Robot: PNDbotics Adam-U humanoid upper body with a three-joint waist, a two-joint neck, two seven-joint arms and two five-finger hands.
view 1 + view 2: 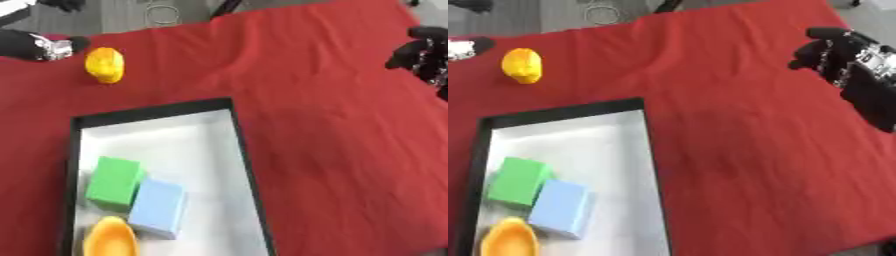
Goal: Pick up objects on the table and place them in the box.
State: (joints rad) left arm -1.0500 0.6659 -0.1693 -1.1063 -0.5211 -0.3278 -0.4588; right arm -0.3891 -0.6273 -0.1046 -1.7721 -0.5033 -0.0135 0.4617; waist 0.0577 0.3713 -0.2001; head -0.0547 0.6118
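Yellow object (105,64) (rounded), outside box (238,135)

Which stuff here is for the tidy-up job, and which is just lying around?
For the job:
- yellow object on the cloth
- box
- green block, blue block, orange object, already in the box

Just there:
- red cloth
- ring on the floor

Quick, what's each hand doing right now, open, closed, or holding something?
Left hand: at the upper left near the yellow object, not holding it; fingers cannot be told.
Right hand: open, holding nothing.
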